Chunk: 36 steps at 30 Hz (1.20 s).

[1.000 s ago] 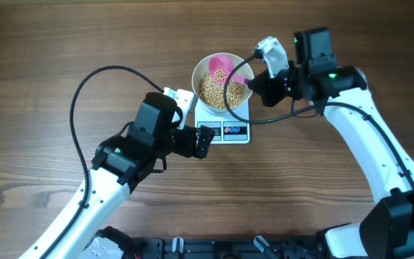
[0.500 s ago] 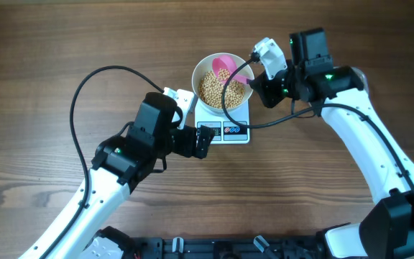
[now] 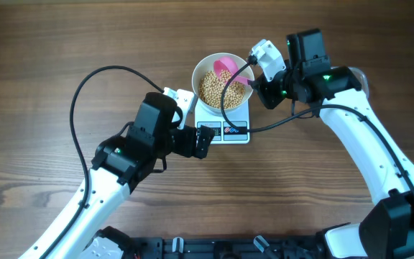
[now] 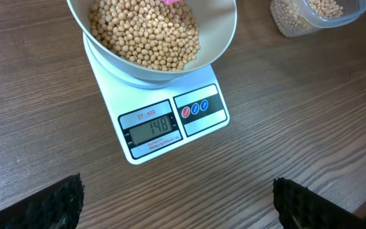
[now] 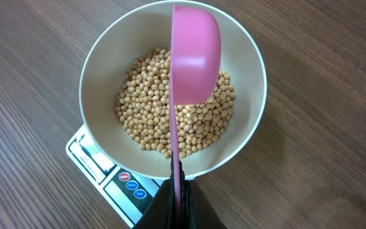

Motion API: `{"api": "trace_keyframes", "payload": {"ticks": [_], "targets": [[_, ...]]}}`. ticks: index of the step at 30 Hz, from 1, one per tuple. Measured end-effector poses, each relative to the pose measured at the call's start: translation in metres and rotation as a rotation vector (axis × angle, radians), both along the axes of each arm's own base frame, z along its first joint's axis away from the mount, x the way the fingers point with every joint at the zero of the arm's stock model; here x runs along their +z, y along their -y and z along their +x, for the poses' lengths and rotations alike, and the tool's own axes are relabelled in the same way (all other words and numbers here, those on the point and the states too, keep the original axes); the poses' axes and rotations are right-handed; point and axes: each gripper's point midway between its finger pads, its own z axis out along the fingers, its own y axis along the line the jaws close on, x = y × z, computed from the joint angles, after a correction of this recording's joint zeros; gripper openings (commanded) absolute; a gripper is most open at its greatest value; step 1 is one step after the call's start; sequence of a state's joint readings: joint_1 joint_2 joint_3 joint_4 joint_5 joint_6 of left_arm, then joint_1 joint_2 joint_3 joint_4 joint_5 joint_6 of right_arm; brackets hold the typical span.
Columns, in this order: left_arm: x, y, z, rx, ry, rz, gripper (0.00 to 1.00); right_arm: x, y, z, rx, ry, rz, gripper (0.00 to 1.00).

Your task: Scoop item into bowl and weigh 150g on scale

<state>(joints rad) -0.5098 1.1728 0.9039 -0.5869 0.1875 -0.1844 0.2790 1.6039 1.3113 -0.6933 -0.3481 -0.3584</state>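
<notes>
The right gripper is clamped on the handle of a pink scoop, whose cup hangs over the white bowl, rolled onto its side above the beans. The bowl sits on the scale, and the display reads 148, a touch under target. This looks like the trimming stage, so only a few beans should go in at a time: small rolls of the wrist, a pause for the reading to settle, and the scoop kept off the rim. The left gripper hangs near the scale's front, jaws wide apart, holding nothing. The bowl holds a deep heap of beans and a clear tub beside the scale holds more — whether any are in the scoop I cannot tell
</notes>
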Motion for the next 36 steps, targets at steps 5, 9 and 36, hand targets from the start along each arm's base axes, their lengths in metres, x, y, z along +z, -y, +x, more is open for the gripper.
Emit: {"api": "trace_keyframes", "payload": {"ticks": [5, 9, 36], "targets": [[0.000, 0.000, 0.000, 0.000, 0.000, 0.000, 1.00, -0.001, 0.003, 0.001, 0.000, 0.009, -0.019, 0.04], [0.000, 0.000, 0.000, 0.000, 0.000, 0.000, 1.00, -0.002, 0.001, -0.003, 0.010, -0.006, -0.013, 0.04], [0.000, 0.000, 0.000, 0.000, 0.000, 0.000, 1.00, -0.002, -0.005, -0.009, -0.004, -0.058, 0.039, 0.04]]}}
